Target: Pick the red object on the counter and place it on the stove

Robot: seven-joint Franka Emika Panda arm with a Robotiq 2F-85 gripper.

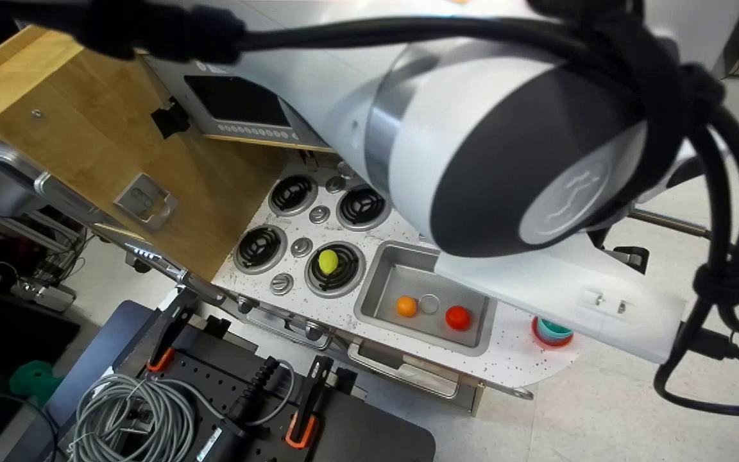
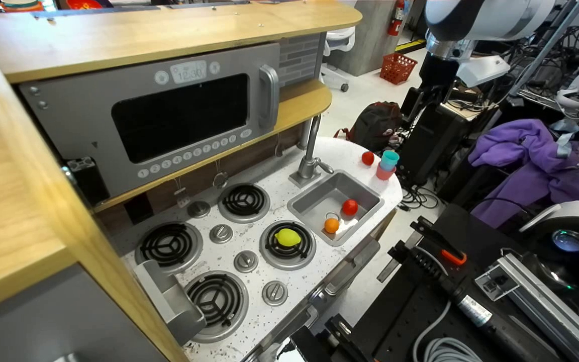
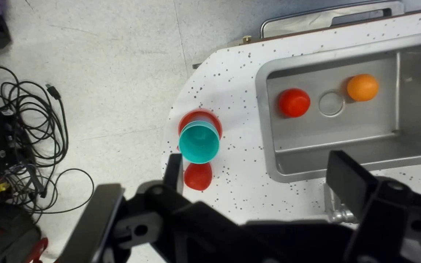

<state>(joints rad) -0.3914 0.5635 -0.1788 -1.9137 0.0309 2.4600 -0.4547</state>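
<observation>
Spread wide, my gripper [image 3: 257,171] frames speckled white counter [image 3: 238,190], its black linkage [image 3: 214,226] filling the bottom of the wrist view. Below me, a teal cup [image 3: 199,142] rises out of a red cup [image 3: 200,114]. The teal rim overlaps the edge of the red object [image 3: 198,178] in that view; the piece lies on the counter just beside the cups, glossy, roundish, plain red. My arm [image 1: 459,154] hides it in an exterior view where the cups do show.

Next comes the grey sink [image 3: 327,131], holding a red ball [image 3: 294,102] and an orange ball [image 3: 363,87]. A silver tap [image 3: 341,215] at its edge is partly behind one of my fingers [image 3: 349,182]. Sink and tap lie between the red object and the stove [image 2: 244,239]. I see the stove only in the exterior views: a yellow lemon-shaped piece [image 2: 288,238] rests on a burner [image 2: 289,256] beside the sink.
</observation>
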